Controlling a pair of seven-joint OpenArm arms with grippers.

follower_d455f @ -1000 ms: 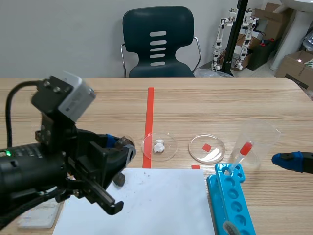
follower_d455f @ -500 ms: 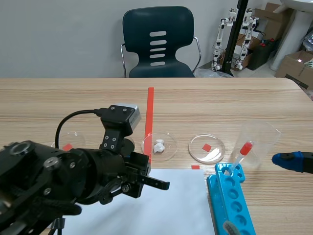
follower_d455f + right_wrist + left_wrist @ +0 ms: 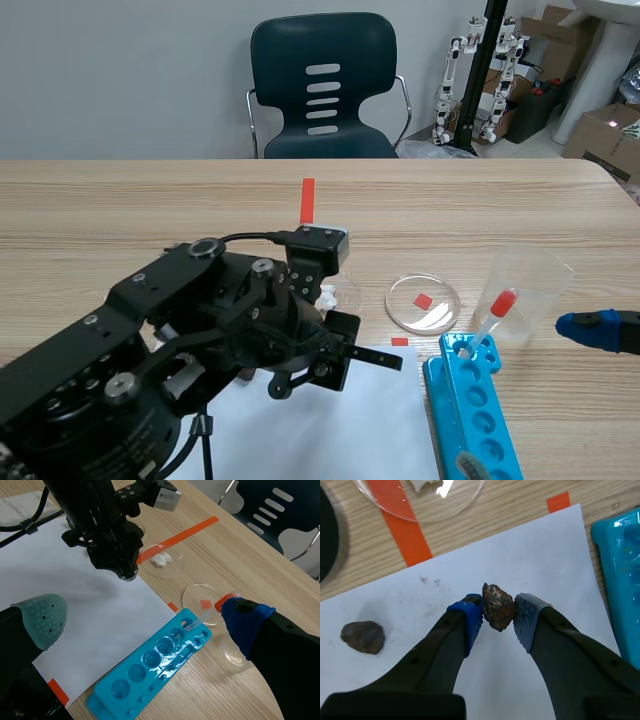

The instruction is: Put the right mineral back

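The left arm [image 3: 200,340] comes in low and bends across the white sheet of paper [image 3: 540,555], its wrist turned down so the fingers point at the sheet. The left gripper [image 3: 498,616] is clenched on a brown, rough mineral [image 3: 497,606], pinched between the blue pad [image 3: 471,617] and the grey pad [image 3: 525,617] just at their tips, over the paper. A second, darker rock [image 3: 363,636] lies on the sheet well out beyond the blue-padded finger. Ahead of the jaws, past the paper's edge, a petri dish [image 3: 455,505] sits beside an orange tape line and holds a white lump [image 3: 422,484]. Off the grey-padded side runs the edge of a blue well tray [image 3: 620,580].

The right gripper [image 3: 145,622] hangs with its jaws spread wide and nothing between them, the blue tray lying under and just ahead of them. Ahead of its blue-padded finger stand a petri dish [image 3: 202,597] with a small red square and a clear plastic cup [image 3: 527,285], with a red-capped pipette [image 3: 496,312] leaning in the tray.
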